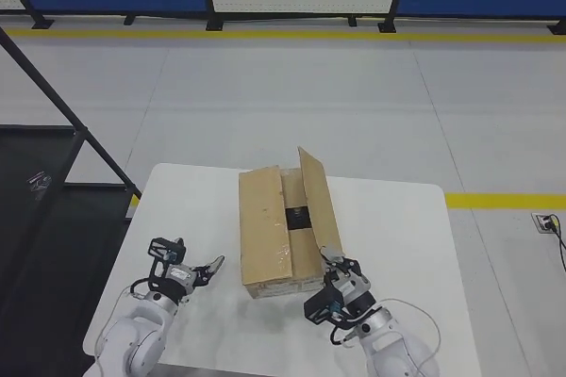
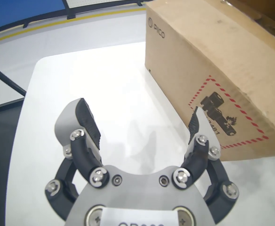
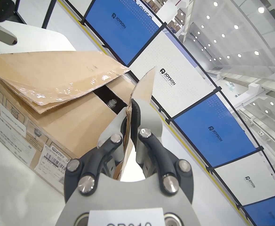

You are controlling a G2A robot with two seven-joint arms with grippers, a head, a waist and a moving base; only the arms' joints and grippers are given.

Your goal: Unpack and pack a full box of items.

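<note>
Overhead, we see the brown cardboard box point(image 1: 269, 236) on the white table point(image 1: 396, 240), long axis running away from us, upright flap point(image 1: 316, 198) nearest our right gripper point(image 1: 331, 259). Left wrist: our left gripper point(image 2: 139, 109) gapes empty beside the box. Right wrist: jaws clamp that flap (we judge the right arm leads).

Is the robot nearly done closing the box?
Yes, it's on the last flap. Done: one flap of the box lies low. In hand: the right gripper pinches the upright flap; the left gripper is open beside the box. Left: the upright flap has yet to be folded down.
</note>
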